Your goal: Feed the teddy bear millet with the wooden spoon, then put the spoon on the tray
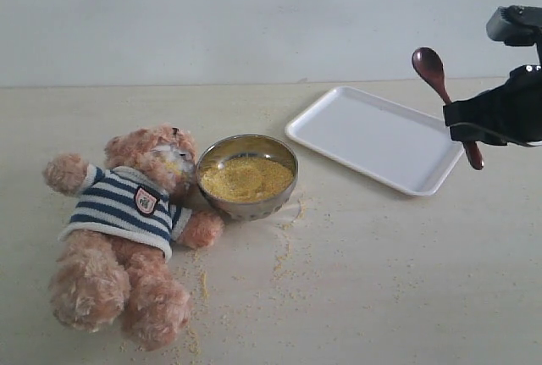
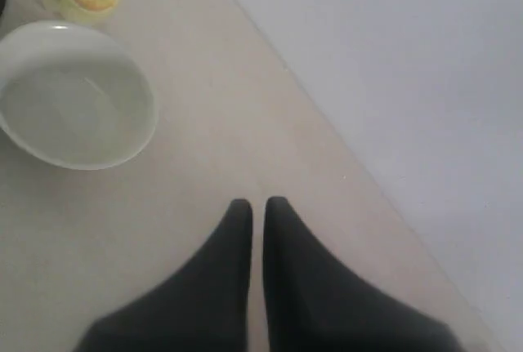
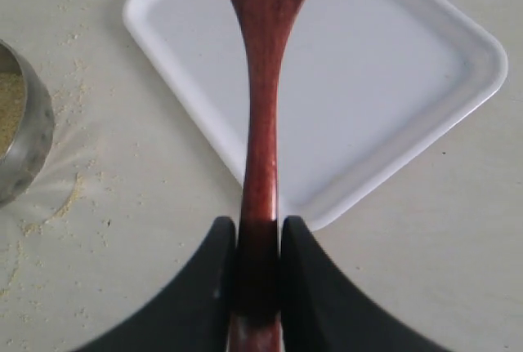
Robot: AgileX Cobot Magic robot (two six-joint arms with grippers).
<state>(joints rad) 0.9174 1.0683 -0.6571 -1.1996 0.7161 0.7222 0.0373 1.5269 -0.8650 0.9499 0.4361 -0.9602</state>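
Exterior: bear (image 1: pixel 127 229) lies lower left, millet (image 1: pixel 246 177) at centre, tray (image 1: pixel 373 136) upper right. At the right edge, the right end effector (image 1: pixel 461 124) grips the spoon (image 1: pixel 430 67), head up.
Left wrist: left end effector (image 2: pixel 257 205) closed, empty, over the tabletop (image 2: pixel 204 123).
Right wrist: spoon handle clamped, tray beyond.

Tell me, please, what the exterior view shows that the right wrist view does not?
Only the exterior view shows the teddy bear, lying on its back beside the steel bowl. Only the right wrist view shows the right gripper's fingers clamped on the handle from both sides. Both show the wooden spoon, the white tray, the bowl of millet and loose grains.
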